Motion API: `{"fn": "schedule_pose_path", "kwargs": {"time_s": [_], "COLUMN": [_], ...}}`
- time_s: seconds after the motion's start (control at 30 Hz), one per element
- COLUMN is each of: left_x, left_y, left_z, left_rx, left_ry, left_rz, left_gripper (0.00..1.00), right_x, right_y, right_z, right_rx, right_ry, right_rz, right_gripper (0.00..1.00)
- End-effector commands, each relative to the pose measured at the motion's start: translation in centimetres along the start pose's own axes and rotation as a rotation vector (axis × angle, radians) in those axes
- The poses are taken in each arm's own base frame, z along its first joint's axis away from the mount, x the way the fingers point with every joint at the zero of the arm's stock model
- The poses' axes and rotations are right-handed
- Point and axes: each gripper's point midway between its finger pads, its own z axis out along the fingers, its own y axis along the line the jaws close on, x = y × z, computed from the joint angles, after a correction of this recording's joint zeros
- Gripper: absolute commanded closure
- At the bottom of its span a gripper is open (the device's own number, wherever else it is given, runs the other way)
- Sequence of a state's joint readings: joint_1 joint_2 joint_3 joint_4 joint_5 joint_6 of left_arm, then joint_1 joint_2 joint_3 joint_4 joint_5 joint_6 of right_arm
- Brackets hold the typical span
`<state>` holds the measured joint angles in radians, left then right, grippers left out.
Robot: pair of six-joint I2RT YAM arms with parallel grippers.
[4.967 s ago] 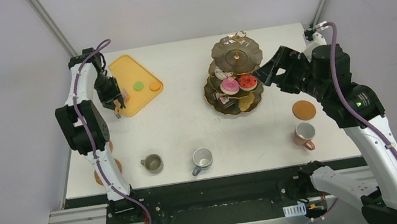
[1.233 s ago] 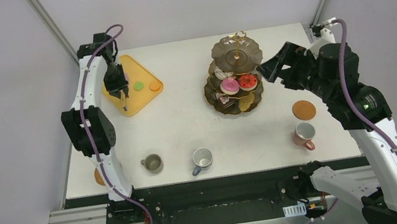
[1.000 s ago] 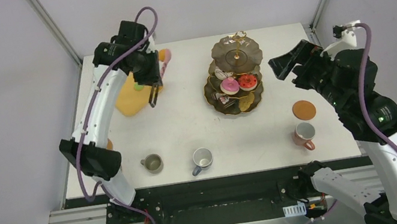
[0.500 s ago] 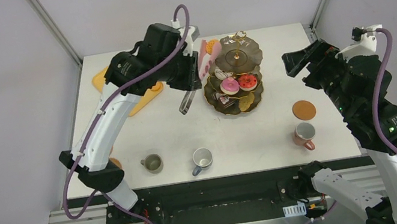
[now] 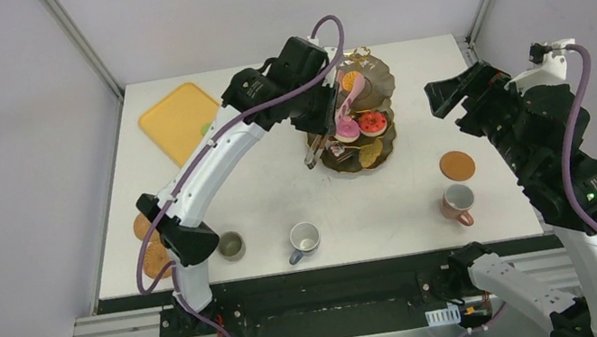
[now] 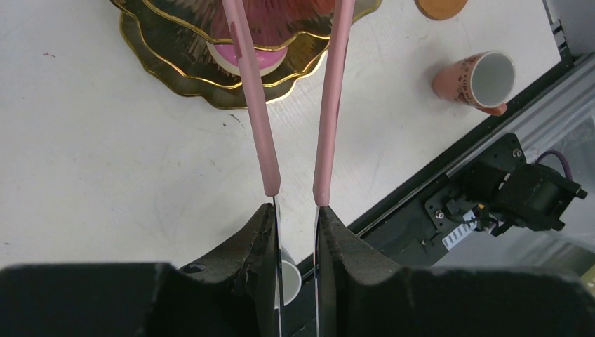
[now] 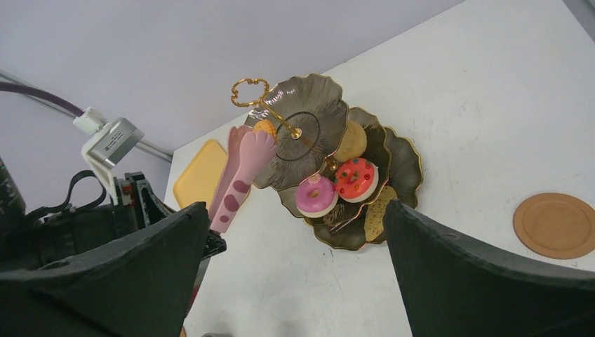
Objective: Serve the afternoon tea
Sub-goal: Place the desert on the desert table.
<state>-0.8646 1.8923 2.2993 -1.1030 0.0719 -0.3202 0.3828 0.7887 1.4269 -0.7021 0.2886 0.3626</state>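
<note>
Along the near edge of the white bench (image 5: 262, 193), three mugs are sitting in a row: the olive mug (image 5: 229, 246) at left, the grey-blue mug (image 5: 304, 240) in the middle and the pink mug (image 5: 459, 201) at right. Two brown coasters (image 5: 154, 258) are lying at the left edge, and a single coaster (image 5: 457, 166) is lying just beyond the pink mug. A broad stretch of bare bench is separating the mugs from the stand. The left arm is rising from its base and arching far across to the middle of the bench. The left hand (image 6: 295, 210) is clamping the metal end of the pink-handled tongs (image 6: 256, 105), whose arms are running out over the gold rim of the three-tier stand (image 7: 410, 158). An orange macaron (image 7: 264, 128) is showing at the paw-shaped tong tips, beside the top tier. The right arm is standing tall at the right side. The right hand (image 7: 296, 210) is hanging above the bench to the right of the stand, fingers spread wide and gripping nothing. A pink doughnut (image 7: 316, 196) and a red doughnut (image 7: 356, 179) are resting side by side on a lower tier. The yellow-orange tray (image 5: 177, 120) is lying toward the far left corner, well apart from the stand.
</note>
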Motion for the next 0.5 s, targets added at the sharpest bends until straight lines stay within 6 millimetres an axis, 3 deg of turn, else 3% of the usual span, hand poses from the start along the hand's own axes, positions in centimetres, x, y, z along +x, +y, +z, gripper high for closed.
{"fn": "schedule_pose_path", "kwargs": {"time_s": [0.0, 0.47], "left_x": [-1.69, -1.64], "left_y": [0.05, 0.73], "left_z": [-0.18, 0.7], "left_rx": [-0.022, -0.017], "left_ry": [-0.051, -0.024], "left_rz": [-0.025, -0.044], "left_gripper": [0.9, 0.72], "right_x": [-1.3, -0.98], "right_y": [0.5, 0.38], "right_z": [-0.85, -0.69], "right_rx": [-0.017, -0.012], "right_ry": [-0.036, -0.023], "right_rz": [0.021, 0.012], "right_gripper": [0.01, 0.01]}}
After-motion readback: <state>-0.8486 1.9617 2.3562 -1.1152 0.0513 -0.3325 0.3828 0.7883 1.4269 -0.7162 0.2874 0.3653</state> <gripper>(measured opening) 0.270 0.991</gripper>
